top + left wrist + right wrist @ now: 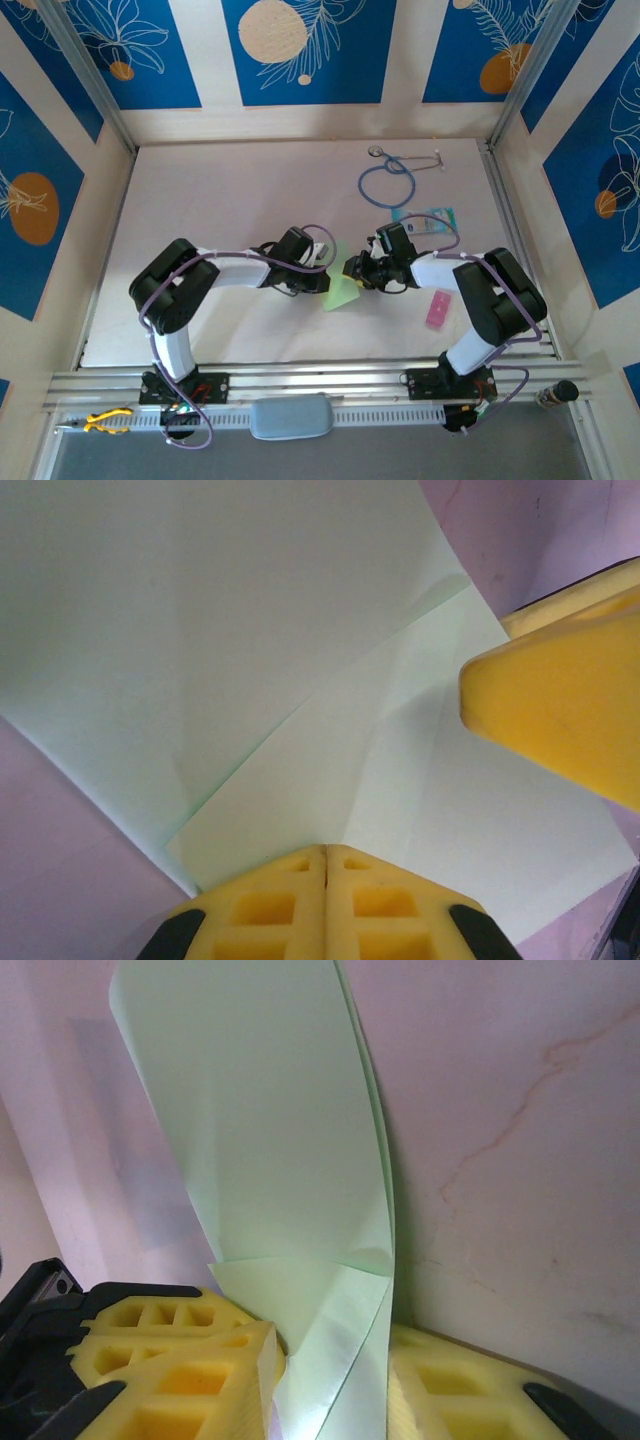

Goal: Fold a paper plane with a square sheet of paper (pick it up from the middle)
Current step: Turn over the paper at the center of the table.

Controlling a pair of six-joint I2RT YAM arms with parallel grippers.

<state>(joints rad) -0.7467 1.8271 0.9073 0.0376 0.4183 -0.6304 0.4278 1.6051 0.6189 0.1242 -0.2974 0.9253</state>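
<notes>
The square sheet of paper is light green, creased and partly folded, and lies on the table between the two grippers. In the left wrist view the paper spreads out from my left gripper, whose yellow fingers are pressed together on its crease. My left gripper sits at the sheet's upper left. My right gripper faces it from the right. In the right wrist view the paper lies between the fingers of my right gripper, which stand apart with the folded layers in the gap. One right finger reaches in beside the sheet.
A blue stethoscope lies at the back of the table. A teal-and-white card lies behind my right arm, and a pink strip lies beside its base. A yellow-handled tool and a grey pad sit on the front rail.
</notes>
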